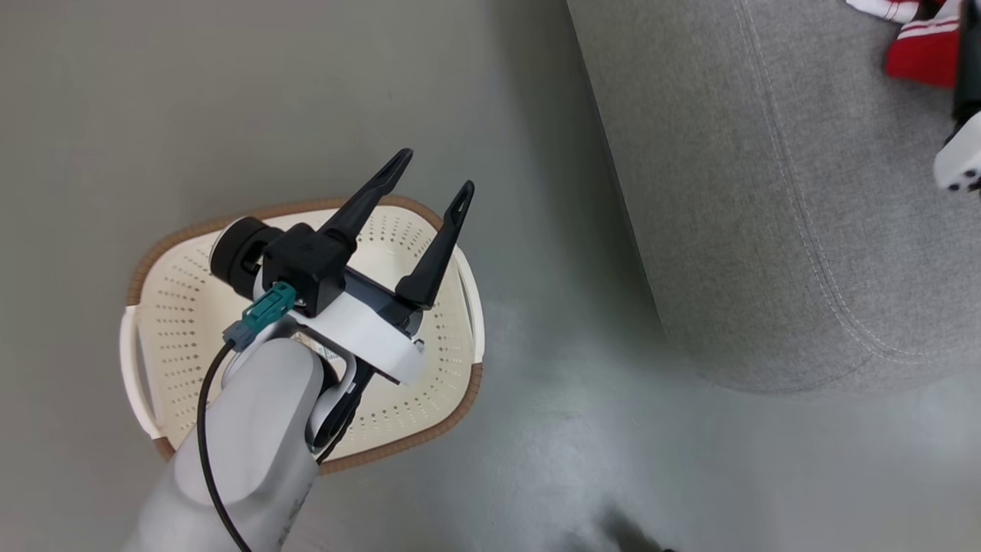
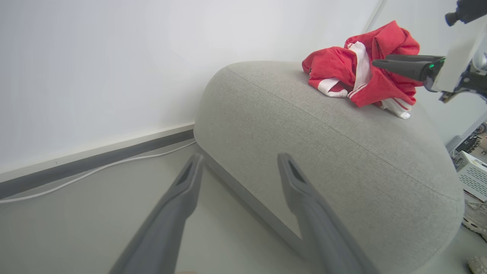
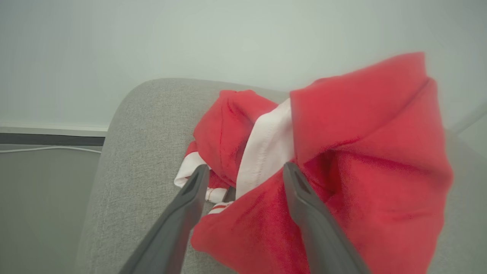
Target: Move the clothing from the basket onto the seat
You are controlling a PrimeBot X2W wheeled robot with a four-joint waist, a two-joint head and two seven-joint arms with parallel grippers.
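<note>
Shows the clothing as a crumpled red-and-white heap on top of the seat, in the upper right of the left wrist view and tucked into the top right corner of the head view. Shows the right gripper released, fingers spread wide, with slack red cloth between and around them at the centre and right of the right wrist view. Grasping nothing, by the look of it, though blurred toward the right edge. Shows the left gripper likewise spread and empty, hovering over the basket at the lower left of the head view. No red visible inside, though partly hidden by the arm. Likely to go wrong: catching a fold on the finger that seems pressed into the cloth, then dragging the heap toward the seat's rounded shoulder on pulling away, and from there onto the floor. Also possible: overlooking a piece hidden beneath the arm. Hard to give a heading for a bunched heap with no clear front. Runs longest from left to right across the left wrist view, dipping slightly rightward. Crossed there top to bottom by a white band, slanting from upper right to lower left in the right wrist view.
</note>
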